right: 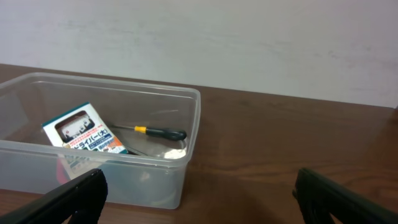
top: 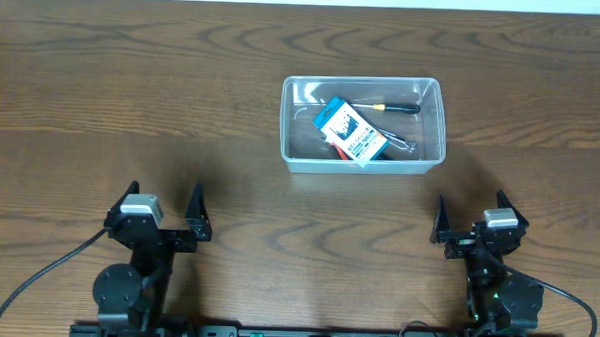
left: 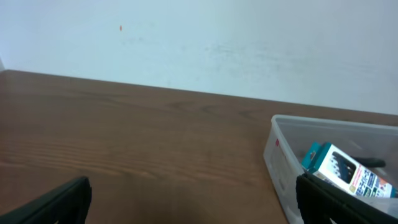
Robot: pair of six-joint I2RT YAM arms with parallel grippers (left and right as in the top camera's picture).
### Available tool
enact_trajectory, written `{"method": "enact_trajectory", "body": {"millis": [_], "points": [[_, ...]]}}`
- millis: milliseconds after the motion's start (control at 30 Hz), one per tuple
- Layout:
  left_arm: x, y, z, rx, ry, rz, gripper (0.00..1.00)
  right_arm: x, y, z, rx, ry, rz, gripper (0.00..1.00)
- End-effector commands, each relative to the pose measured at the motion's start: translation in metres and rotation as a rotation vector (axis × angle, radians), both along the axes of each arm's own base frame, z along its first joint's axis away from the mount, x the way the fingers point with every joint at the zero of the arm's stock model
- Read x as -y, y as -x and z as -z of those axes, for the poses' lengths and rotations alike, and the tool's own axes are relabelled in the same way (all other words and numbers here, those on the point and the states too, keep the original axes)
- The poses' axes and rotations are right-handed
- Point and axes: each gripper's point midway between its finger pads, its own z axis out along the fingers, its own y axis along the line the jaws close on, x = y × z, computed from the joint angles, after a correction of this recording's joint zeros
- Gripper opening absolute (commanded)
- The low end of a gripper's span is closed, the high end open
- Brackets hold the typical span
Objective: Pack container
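While my left gripper [top: 164, 188] and right gripper [top: 471, 198] hang released, the container [top: 286, 123] ahead holds a tilted box [top: 349, 130]; reaching in carelessly could catch its rim.

Worktop [top: 132, 103]: dark brown wood grain, matte, even light. Wall [left: 199, 43]: plain, pale bluish-white, meets the worktop's far edge. One small reddish speck [left: 120, 27] high on the wall.
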Motion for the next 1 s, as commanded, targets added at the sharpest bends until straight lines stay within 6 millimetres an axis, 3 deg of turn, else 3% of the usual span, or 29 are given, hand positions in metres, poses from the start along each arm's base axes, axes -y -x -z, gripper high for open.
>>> {"method": "enact_trajectory", "body": {"millis": [0, 567, 833, 967], "points": [[0.001, 0.000, 0.004, 0.039, 0.000, 0.004, 0.98, -0.001, 0.000, 0.001, 0.001, 0.009, -0.004, 0.99], [0.001, -0.012, 0.018, 0.159, -0.322, 0.014, 0.98, -0.001, 0.000, 0.001, 0.001, 0.009, -0.004, 0.99], [-0.006, -0.014, 0.026, 0.159, -0.358, -0.012, 0.98, -0.001, 0.000, 0.001, 0.001, 0.009, -0.004, 0.99], [-0.009, -0.014, 0.039, 0.102, -0.357, -0.015, 0.98, -0.001, 0.000, 0.001, 0.001, 0.009, -0.004, 0.99]]}}
